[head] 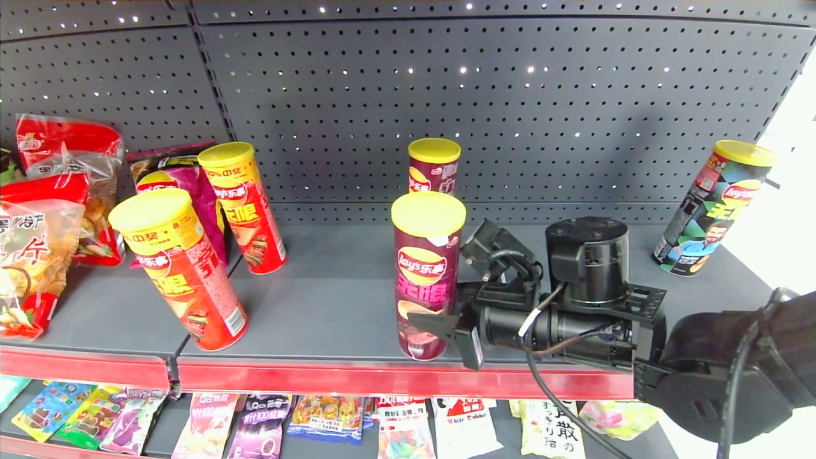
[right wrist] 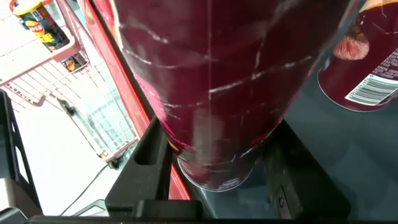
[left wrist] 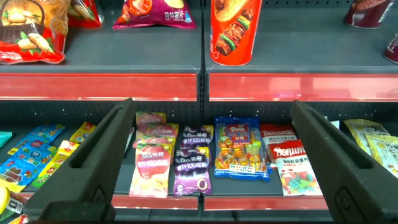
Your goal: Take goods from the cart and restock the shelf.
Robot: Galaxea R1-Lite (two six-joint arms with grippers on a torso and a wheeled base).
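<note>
A maroon chip can (head: 427,274) with a yellow lid stands upright near the front edge of the grey shelf (head: 331,299). My right gripper (head: 440,287) reaches in from the right, one finger in front of the can's lower part and one behind it. In the right wrist view the same can (right wrist: 217,81) sits between the two fingers (right wrist: 149,162) of my right gripper (right wrist: 217,165), which is shut on it. My left gripper (left wrist: 212,106) is open and holds nothing, facing the lower shelf's snack packets (left wrist: 236,149).
A second maroon can (head: 433,166) stands behind the first. Two red cans (head: 182,268) are to the left, with snack bags (head: 38,255) beyond them. A dark can (head: 714,210) stands far right. The wire cart (right wrist: 74,93) is below the shelf.
</note>
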